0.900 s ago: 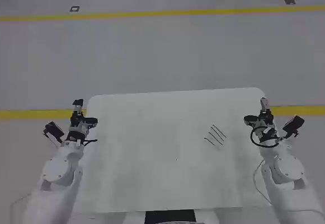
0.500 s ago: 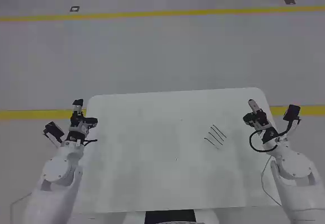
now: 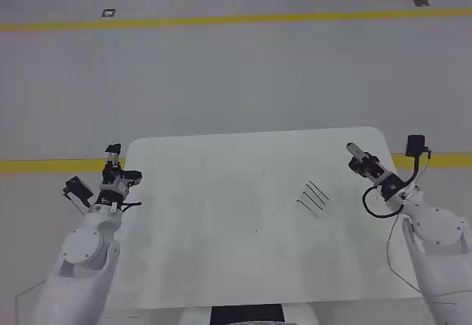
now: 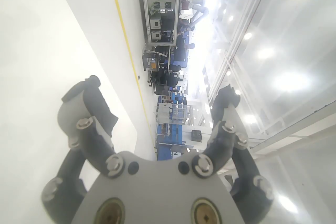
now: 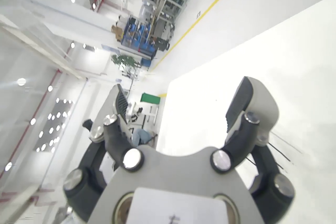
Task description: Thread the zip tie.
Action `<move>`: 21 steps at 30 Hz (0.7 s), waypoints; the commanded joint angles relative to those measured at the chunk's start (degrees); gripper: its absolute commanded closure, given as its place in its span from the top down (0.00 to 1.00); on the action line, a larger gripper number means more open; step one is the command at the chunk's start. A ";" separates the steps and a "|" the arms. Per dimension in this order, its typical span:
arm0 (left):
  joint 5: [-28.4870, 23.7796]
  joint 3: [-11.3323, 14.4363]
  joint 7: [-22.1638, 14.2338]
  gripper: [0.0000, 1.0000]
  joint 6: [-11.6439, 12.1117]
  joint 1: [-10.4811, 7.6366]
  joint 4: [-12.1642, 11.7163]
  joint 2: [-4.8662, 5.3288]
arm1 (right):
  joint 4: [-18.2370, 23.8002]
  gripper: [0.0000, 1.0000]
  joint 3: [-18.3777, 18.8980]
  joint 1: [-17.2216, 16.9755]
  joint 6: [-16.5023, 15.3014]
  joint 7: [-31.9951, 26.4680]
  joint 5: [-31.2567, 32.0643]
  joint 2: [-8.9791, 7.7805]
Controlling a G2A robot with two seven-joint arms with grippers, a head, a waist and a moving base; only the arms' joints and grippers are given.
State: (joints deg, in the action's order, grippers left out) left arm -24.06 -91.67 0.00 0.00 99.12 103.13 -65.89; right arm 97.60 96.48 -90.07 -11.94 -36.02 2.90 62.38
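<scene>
1. Table (image 3: pixel 219 260): white, with rounded corners. Directions below take the table centre as the dial, with 12 o'clock at the edge farthest from the robot.

2. Zip ties (image 3: pixel 313 197): thin dark strips lying flat, side by side and slanted, at about 3 o'clock from the centre. They lie loose on the surface, and nothing touches them. The exact count cannot be told.

3. Left gripper (image 4: pixel 157 93): jaws spread wide, nothing between them. From above, the unit (image 3: pixel 112 154) sits at 9 o'clock, just outside the table's left edge, with its fingers pointing toward 12 o'clock.

4. Right gripper (image 5: pixel 181 96): jaws spread wide, nothing between them. From above, the unit (image 3: pixel 352 149) sits at about 2 o'clock, over the table near its right edge. It is near the zip ties but apart from them, at roughly 1 o'clock from the strips.

5. Floor: a yellow line (image 3: pixel 24 166) runs across behind the table.
</scene>
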 commanded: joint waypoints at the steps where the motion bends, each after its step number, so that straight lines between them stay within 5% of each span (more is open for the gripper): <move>1: 0.00 0.00 0.00 1.00 0.00 0.00 0.00 0.00 | -2.01 1.00 -0.63 2.36 -1.19 -5.54 1.12 -0.35; 4: 0.00 0.00 0.00 1.00 0.00 0.00 0.00 0.00 | -5.18 1.00 -2.81 4.90 -5.28 -12.17 3.25 -0.77; 19: 0.00 0.00 0.00 1.00 0.00 0.00 0.00 0.00 | -5.02 1.00 -2.93 4.90 -5.54 -12.12 4.03 -0.81; 21: 0.00 0.00 0.00 1.00 0.00 0.00 0.00 0.00 | -4.71 1.00 -3.58 6.03 -7.51 -13.43 5.77 -1.01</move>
State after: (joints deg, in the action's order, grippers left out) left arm -24.06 -91.67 0.00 0.00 99.12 103.13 -65.89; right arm 92.82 93.23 -84.80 -18.29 -48.59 7.81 61.46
